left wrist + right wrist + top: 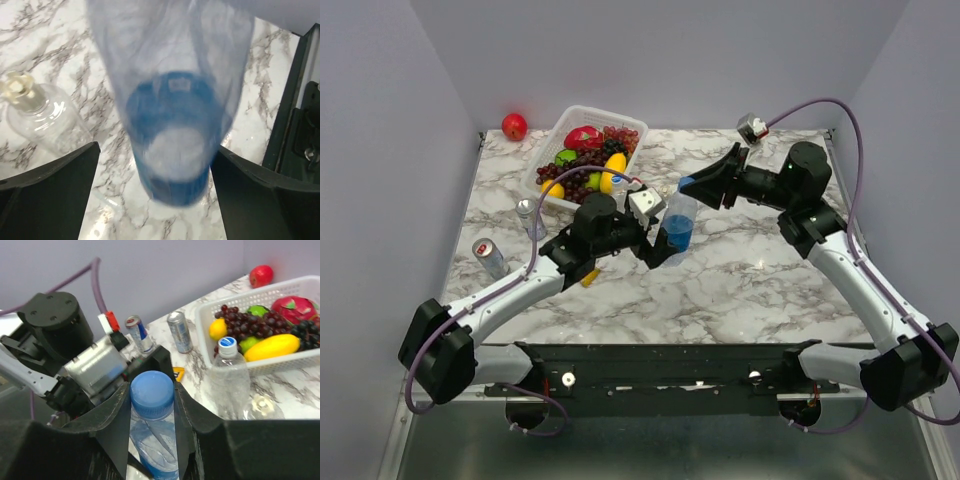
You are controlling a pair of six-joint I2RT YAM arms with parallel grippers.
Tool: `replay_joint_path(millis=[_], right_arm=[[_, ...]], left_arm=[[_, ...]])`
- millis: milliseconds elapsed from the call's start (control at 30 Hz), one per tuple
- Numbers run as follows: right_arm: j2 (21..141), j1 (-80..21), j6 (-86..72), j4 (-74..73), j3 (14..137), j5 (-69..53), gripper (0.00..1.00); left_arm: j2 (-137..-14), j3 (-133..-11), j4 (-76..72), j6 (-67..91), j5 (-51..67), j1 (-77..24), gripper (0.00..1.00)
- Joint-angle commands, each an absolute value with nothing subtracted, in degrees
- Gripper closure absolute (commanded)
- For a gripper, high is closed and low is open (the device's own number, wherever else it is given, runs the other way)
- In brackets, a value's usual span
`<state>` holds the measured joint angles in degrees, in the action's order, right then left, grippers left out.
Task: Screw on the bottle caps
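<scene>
On the table, one colourless bottle [227,376] and a second colourless bottle [47,120] are already wearing caps, though I can't tell how tight. The blue-tinted bottle [678,226] at centre is already capped. I have the left gripper open around its lower body. The right gripper [151,415] is reaching in from the right side, pinching the plain blue cap [151,390] on its neck.

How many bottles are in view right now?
3. Blue bottle mid-table, its top in the right gripper; upright clear bottle by the basket; second clear bottle beside that one. More could be hidden behind the arms.
</scene>
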<state>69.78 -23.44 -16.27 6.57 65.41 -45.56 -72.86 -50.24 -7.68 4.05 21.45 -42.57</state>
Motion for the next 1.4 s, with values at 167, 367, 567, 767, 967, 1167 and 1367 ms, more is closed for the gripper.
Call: replay_joint_path(millis=[167,367,567,767,967,1167,1367], right_arm=[[68.29,-13.98,1.65,0.18,64.34,-46.76,0.75],[70.57,-11.60,6.59,9.91,57.84,-48.34,0.75],[74.09,-9.41,4.39,19.86,52.30,-50.36,0.74],[76.46,-8.18,5.10,24.87,48.96,-52.38,0.72],[77.78,-7.82,5.89,28.39,46.67,-53.61,0.69],[78.22,-7.29,5.10,32.34,43.86,-54.14,0.66],[77.79,-6.94,5.01,33.13,42.10,-54.14,0.62]], left_arm=[[-64.61,-47.64,9.64,-5.96,32.60,-34.54,0.01],[-62.75,-45.44,15.63,-9.75,36.65,-34.54,0.01],[-63.19,-45.62,19.41,-11.25,37.62,-34.54,0.01],[-63.89,-47.02,23.81,-12.92,36.56,-34.54,0.01],[-65.39,-48.69,26.19,-13.62,35.33,-34.37,0.01],[-66.97,-49.92,26.63,-14.06,34.72,-34.01,0.01],[-68.81,-52.03,27.86,-14.94,34.46,-33.93,0.01]])
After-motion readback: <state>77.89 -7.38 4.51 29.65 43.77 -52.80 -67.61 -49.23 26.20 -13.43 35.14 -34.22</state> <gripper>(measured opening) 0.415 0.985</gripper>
